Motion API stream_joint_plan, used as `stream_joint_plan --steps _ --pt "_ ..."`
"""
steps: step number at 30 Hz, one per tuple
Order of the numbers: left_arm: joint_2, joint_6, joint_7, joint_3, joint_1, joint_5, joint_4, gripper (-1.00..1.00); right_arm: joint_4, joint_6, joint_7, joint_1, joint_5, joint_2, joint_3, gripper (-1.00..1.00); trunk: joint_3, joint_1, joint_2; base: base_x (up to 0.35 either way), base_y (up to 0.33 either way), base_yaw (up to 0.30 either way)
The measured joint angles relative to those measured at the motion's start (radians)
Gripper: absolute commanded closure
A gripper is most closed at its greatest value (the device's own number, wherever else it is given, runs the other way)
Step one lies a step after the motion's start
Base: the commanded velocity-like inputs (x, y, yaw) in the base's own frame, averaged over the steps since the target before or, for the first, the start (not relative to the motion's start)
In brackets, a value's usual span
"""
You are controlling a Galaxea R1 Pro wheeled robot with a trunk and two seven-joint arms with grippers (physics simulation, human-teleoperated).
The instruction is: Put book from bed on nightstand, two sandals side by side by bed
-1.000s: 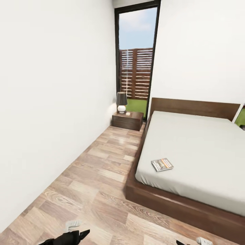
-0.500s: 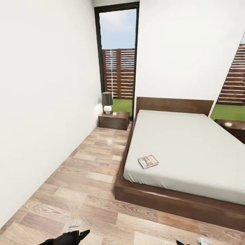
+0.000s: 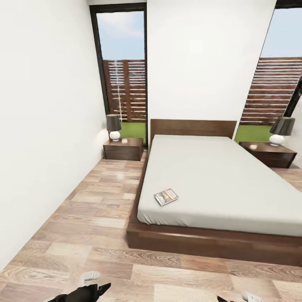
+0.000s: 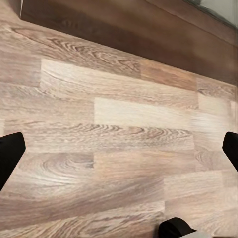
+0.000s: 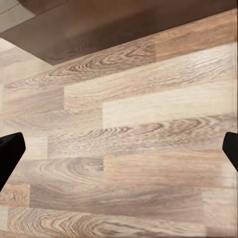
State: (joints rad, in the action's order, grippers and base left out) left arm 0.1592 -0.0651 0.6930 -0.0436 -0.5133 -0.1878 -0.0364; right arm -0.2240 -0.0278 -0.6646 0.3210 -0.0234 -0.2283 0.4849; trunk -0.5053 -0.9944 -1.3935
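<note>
Left gripper (image 4: 119,148) hangs over bare wood-plank floor (image 3: 96,209), its two dark fingertips (image 4: 10,153) spread wide at opposite edges of the left wrist view with nothing between them; in the head view that gripper (image 3: 90,289) is cut off by the bottom edge, only a dark tip and a pale part visible. Along the room's left side runs a white wall, ending at a tall dark-framed window (image 3: 121,71) that looks onto a slatted fence and grass. Below it stands the left nightstand (image 3: 123,149), carrying a small lamp (image 3: 113,127) with a dark shade. At centre sits the bed (image 3: 209,184), its grey mattress bare except for the book (image 3: 166,196), which lies flat near the mattress's near left corner; the cover lettering is too small to read. Beyond the bed's far right corner stands a second nightstand (image 3: 268,153) with its own lamp (image 3: 280,131), and a second window (image 3: 277,84) is cropped by the frame's right edge. Right gripper (image 5: 119,151) likewise shows fingertips set wide apart over empty floor, with the bed's dark frame just beyond; in the head view it (image 3: 239,298) is a sliver at the bottom edge.
</note>
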Motion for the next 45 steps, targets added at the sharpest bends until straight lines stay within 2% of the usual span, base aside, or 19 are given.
stream_joint_plan --steps 24,45 --pt "-0.006 -0.001 0.0 0.001 0.0 0.0 0.0 -1.0 0.0 0.0 0.0 0.0 0.0 0.0 0.0 -1.0 0.0 0.0 0.0 0.0 0.0 -0.276" --pt "-0.006 -0.001 0.0 0.001 0.0 0.0 0.0 -1.0 0.003 0.001 -0.004 0.0 0.001 0.0 0.0 -1.0 0.0 0.0 0.0 0.0 0.0 -0.015"
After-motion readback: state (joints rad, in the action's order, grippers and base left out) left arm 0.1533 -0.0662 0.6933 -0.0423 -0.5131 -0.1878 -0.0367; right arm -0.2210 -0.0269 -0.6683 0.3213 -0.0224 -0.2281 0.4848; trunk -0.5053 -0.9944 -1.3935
